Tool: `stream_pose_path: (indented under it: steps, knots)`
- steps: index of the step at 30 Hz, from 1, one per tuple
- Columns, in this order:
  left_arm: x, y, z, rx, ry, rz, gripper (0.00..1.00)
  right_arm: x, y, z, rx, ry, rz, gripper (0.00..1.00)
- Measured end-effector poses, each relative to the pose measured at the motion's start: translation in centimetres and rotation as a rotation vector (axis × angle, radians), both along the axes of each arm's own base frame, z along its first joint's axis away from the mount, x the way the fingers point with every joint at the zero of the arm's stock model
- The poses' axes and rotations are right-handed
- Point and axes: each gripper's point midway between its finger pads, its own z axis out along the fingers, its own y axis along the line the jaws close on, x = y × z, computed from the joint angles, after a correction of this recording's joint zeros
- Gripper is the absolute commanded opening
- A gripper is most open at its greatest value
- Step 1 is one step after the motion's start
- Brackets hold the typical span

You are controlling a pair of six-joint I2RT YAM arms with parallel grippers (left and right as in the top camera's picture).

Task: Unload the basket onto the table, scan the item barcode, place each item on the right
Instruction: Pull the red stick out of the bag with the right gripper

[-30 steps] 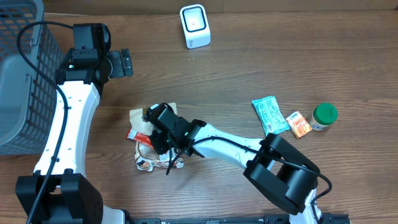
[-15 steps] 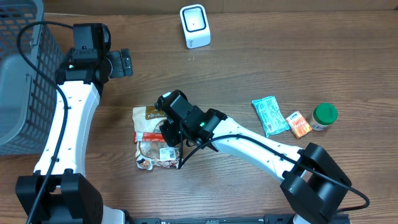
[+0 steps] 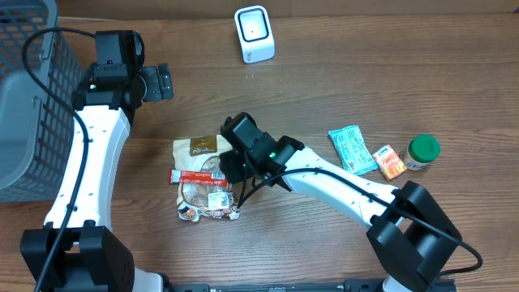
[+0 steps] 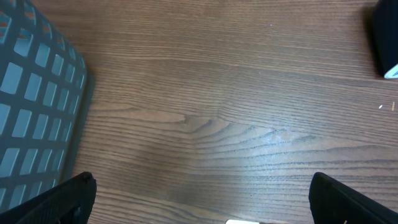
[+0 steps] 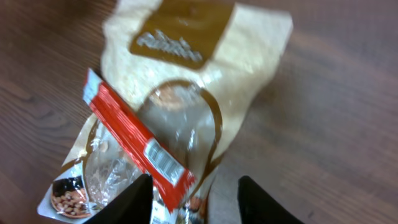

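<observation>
A tan snack bag (image 3: 197, 150) (image 5: 186, 68) with a brown label lies flat on the table. A red wrapped bar (image 3: 195, 177) (image 5: 134, 140) lies across it, and a barcode (image 5: 160, 159) faces up on the bar. My right gripper (image 3: 231, 169) (image 5: 199, 202) hovers over the bag's right edge. Its jaws stand apart with the bar's end below the gap, and they grip nothing. The white scanner (image 3: 254, 34) stands at the back of the table. My left gripper (image 3: 158, 83) (image 4: 208, 208) hangs open over bare wood near the basket.
A grey mesh basket (image 3: 24, 97) (image 4: 31, 106) stands at the far left. A teal packet (image 3: 352, 150), an orange packet (image 3: 390, 161) and a green-lidded jar (image 3: 422, 151) lie at the right. Nuts are pictured on the bag's front end.
My right gripper was shut on the crumpled bag, moved right as the bag came to lie flat, and now stands open at its right edge. The left arm has not moved.
</observation>
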Motion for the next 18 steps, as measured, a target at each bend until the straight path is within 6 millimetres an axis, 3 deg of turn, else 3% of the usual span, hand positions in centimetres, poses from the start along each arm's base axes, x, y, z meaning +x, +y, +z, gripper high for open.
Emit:
stream_pose_path:
  steps: [5,11,18]
  knots:
    - [0.0,0.0,0.0,0.0,0.0,0.0,1.0,-1.1,0.0,-1.0,0.062,0.1,-0.031,0.43]
    - [0.0,0.0,0.0,0.0,0.0,0.0,1.0,-1.9,1.4,-1.3,0.175,0.144,-0.022,0.43]
    - [0.0,0.0,0.0,0.0,0.0,0.0,1.0,-2.1,1.7,-2.2,0.236,0.151,-0.044,0.43]
